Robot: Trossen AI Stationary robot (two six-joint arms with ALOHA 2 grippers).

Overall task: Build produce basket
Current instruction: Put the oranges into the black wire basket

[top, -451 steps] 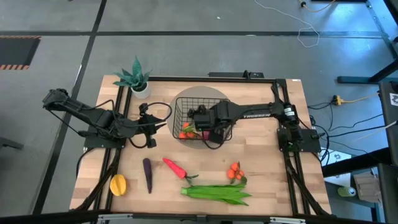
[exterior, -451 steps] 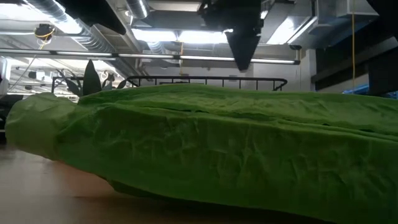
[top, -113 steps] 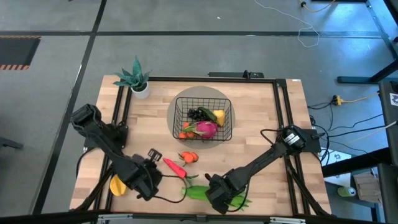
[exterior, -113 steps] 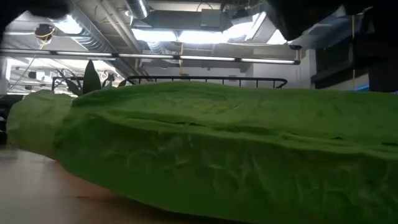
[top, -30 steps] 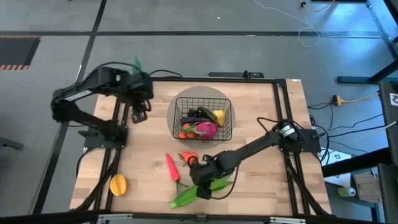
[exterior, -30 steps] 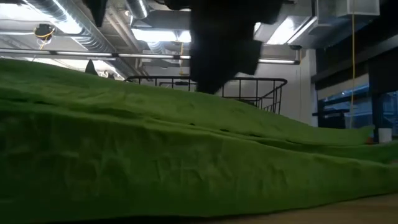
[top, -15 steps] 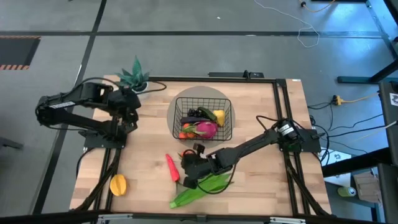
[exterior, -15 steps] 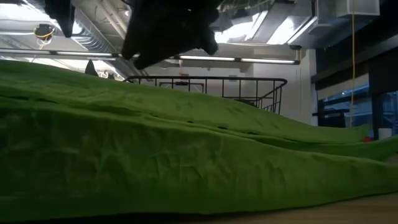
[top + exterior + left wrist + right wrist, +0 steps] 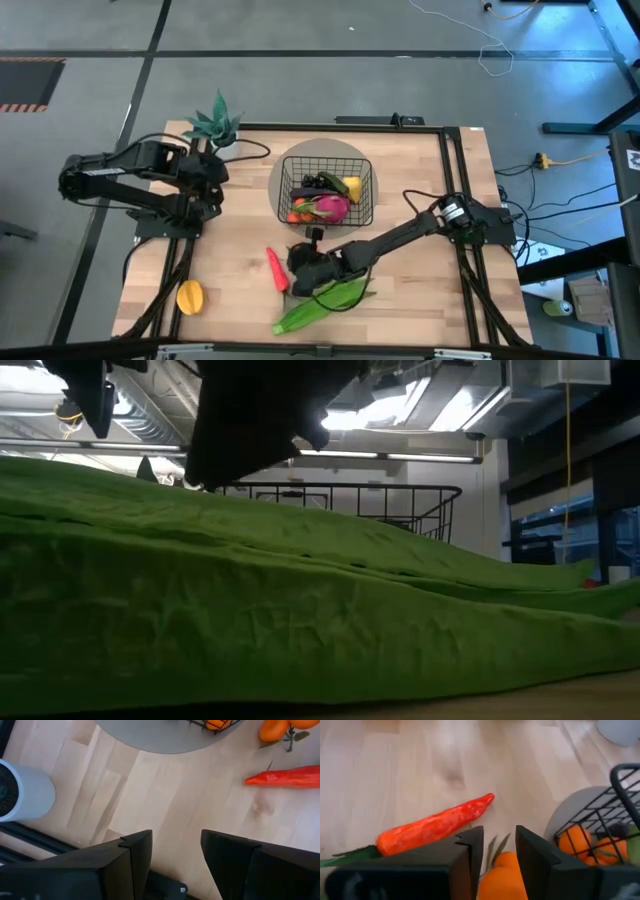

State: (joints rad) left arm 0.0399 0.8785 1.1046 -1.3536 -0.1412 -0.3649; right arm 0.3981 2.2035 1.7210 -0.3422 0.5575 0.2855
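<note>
High view: right gripper (image 9: 300, 270) low over the table (image 9: 430, 270), fingers parted and empty, at 6 o'clock of the basket (image 9: 325, 190). Red pepper (image 9: 275, 270) just at its 9 o'clock, orange tomatoes (image 9: 502, 877) beneath its fingers, long green leafy bundle (image 9: 320, 305) at 5 o'clock. Left gripper (image 9: 205, 175) spread, idle at 9 o'clock of the basket, by the white pot (image 9: 25, 795).
</note>
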